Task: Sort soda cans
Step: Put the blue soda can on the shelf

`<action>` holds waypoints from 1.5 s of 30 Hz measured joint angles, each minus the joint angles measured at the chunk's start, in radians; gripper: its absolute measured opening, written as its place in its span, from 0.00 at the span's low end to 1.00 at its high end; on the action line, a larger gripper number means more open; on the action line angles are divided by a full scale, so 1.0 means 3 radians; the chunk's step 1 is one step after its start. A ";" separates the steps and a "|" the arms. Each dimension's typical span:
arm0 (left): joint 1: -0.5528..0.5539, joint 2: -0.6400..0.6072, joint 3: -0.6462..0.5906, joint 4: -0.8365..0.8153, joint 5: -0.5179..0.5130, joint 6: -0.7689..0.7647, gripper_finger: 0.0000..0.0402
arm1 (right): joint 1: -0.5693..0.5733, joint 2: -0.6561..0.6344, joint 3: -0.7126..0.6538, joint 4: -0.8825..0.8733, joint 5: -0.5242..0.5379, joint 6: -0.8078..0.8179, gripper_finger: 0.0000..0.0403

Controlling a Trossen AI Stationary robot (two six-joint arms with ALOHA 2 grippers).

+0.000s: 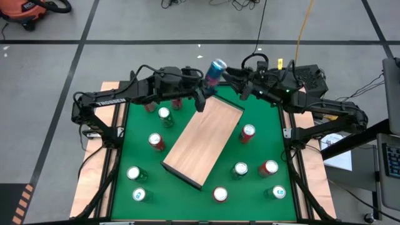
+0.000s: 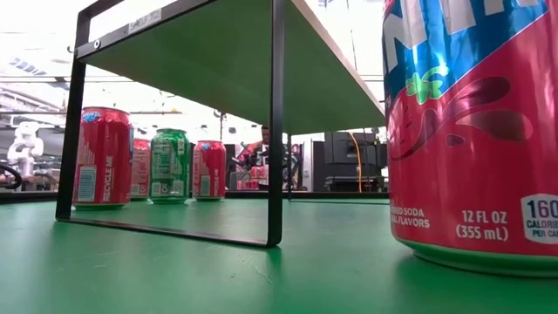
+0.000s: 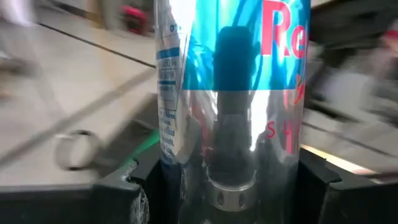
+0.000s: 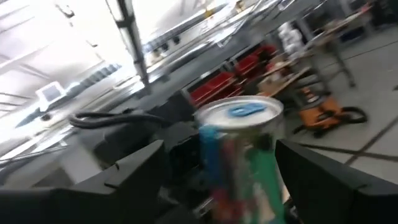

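Overhead, left gripper (image 1: 203,80) clamped on blue can (image 1: 215,72), right gripper (image 1: 232,80) parted beside it, above wooden board (image 1: 203,140)

from my low camera i see a big red can (image 2: 475,131) with a blue top band filling the right edge, standing on the green table (image 2: 261,279); left of it a thin black frame (image 2: 276,122) holds up a pale board (image 2: 227,61) overhead; under that board, farther back, stand a red can (image 2: 103,157), a green can (image 2: 169,166) and another red can (image 2: 209,170), with one more red one (image 2: 140,167) partly hidden between the first two; the room behind is bright and cluttered; i cannot see either hand here
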 joint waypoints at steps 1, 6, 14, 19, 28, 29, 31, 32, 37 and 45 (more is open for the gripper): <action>-0.0006 0.0000 0.0000 0.0000 -0.0156 0.0058 0.56 | 0.0025 0.0021 0.0086 -0.0101 0.0101 -0.0055 0.73; -0.0074 0.0000 0.0000 0.0062 -0.0718 0.0247 0.56 | 0.0146 0.0179 0.0559 -0.0758 0.0553 -0.0329 0.73; -0.0166 -0.0001 0.0000 0.0214 -0.1224 0.0445 0.56 | 0.0199 0.0539 0.1080 -0.1124 0.0817 -0.0527 0.76; -0.0177 -0.0003 0.0000 0.0221 -0.1543 0.0449 0.56 | 0.0197 0.0681 0.1171 -0.1115 0.0818 -0.0540 0.85; -0.0224 0.0073 0.0004 0.0209 -0.1594 0.0530 0.56 | 0.0111 0.0779 0.1172 -0.0997 0.0803 -0.0552 0.93; -0.0244 0.0106 0.0006 0.0246 -0.1602 0.0558 0.56 | 0.0099 0.0777 0.1172 -0.0997 0.0802 -0.0550 0.93; -0.0281 0.0132 0.0007 0.0209 -0.1607 0.0627 0.56 | 0.0079 0.0781 0.1172 -0.1002 0.0797 -0.0547 0.93; -0.0295 0.0142 0.0001 0.0178 -0.1606 0.0650 0.56 | 0.0070 0.0781 0.1172 -0.1007 0.0796 -0.0547 0.93; -0.0339 0.0198 0.0001 0.0262 -0.1682 0.0692 0.56 | 0.0034 0.0777 0.1172 -0.1046 0.0708 -0.0529 0.93; -0.0345 0.0198 0.0001 0.0309 -0.1713 0.0702 0.56 | 0.0013 0.0780 0.1171 -0.1154 0.0694 -0.0398 0.85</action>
